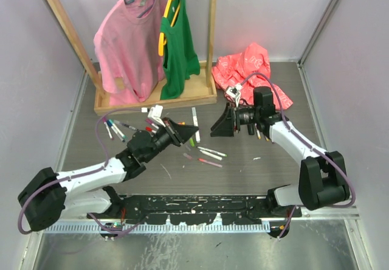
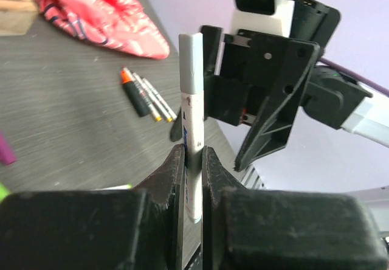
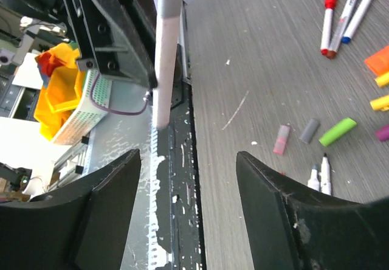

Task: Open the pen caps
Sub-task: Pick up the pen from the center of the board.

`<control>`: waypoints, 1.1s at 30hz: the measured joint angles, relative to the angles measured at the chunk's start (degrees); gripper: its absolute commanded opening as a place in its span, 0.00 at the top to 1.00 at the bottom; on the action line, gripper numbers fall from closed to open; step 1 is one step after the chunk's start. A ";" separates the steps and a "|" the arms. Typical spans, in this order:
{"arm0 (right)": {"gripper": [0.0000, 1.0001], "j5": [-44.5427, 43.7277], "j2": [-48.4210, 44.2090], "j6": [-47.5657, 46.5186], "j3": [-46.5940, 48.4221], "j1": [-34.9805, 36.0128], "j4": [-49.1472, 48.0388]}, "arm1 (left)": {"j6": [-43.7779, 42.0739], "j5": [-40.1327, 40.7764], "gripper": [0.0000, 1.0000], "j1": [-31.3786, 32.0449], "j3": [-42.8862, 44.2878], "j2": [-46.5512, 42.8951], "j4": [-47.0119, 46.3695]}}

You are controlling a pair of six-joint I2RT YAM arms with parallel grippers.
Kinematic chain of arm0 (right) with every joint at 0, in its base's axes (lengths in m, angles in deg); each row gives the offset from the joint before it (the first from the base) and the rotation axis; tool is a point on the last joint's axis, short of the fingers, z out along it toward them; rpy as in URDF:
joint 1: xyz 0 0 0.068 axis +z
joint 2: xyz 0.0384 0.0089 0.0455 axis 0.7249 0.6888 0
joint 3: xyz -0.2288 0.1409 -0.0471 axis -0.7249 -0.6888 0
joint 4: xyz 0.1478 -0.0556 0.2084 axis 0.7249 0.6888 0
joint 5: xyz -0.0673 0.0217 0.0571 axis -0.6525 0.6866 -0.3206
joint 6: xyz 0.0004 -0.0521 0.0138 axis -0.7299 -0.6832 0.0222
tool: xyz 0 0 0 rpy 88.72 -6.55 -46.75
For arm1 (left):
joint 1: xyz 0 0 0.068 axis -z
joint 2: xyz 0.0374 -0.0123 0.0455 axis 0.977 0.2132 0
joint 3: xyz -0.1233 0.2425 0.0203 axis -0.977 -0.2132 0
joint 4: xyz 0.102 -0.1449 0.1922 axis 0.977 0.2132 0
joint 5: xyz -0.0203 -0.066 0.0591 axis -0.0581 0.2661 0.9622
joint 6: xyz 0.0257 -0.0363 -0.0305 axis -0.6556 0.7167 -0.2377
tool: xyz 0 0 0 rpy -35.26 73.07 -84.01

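My left gripper (image 1: 189, 132) (image 2: 193, 155) is shut on a white-barrelled pen (image 2: 193, 137) that stands upright between its fingers, its grey cap (image 2: 189, 63) on top. My right gripper (image 1: 220, 124) (image 3: 188, 191) is open and empty, facing the left one a short way off; it also shows in the left wrist view (image 2: 267, 100). The held pen (image 3: 167, 51) hangs ahead of the open right jaws, not between them. Loose pink (image 3: 281, 139), grey (image 3: 309, 130) and green (image 3: 338, 131) pen caps lie on the table. Other pens lie in the middle (image 1: 209, 154) and at the left (image 1: 112, 127).
A black highlighter with an orange cap (image 2: 135, 90) lies with three thin pens near the red bag (image 1: 249, 63). A wooden rack (image 1: 155, 103) with a pink shirt and a green top stands at the back. Several capped pens (image 3: 328, 20) lie to the right gripper's far side.
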 measured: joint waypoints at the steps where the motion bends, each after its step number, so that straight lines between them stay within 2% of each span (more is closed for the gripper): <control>1: 0.30 0.63 -0.55 2.08 -0.66 0.02 -2.38 | -1.25 2.49 1.00 2.38 0.07 0.55 -2.19; 5: 0.29 1.57 -3.52 7.80 -1.86 0.39 -9.81 | -4.42 8.44 1.00 7.19 0.94 2.84 -8.72; 11: 0.31 0.02 -8.63 12.26 -5.62 3.34 -19.21 | -5.90 13.44 1.00 8.74 1.81 8.09 -16.81; 15: 0.35 -1.25 -8.94 13.38 -6.86 5.31 -21.31 | -5.95 14.93 1.00 9.79 1.81 9.84 -19.58; 22: 0.68 -4.17 -8.92 13.73 -6.91 5.81 -21.24 | -5.62 15.08 1.00 10.80 2.62 12.68 -23.61; 28: 0.88 -6.25 -8.52 13.84 -6.91 5.64 -20.48 | -5.29 14.86 0.98 10.99 2.64 14.40 -26.82; 30: 0.92 -6.62 -8.52 13.81 -6.91 5.55 -19.96 | -5.27 14.86 0.92 10.99 2.64 14.78 -27.45; 33: 0.94 -6.73 -8.28 13.07 -6.80 5.46 -18.51 | -5.25 14.93 0.65 10.99 2.64 15.19 -27.50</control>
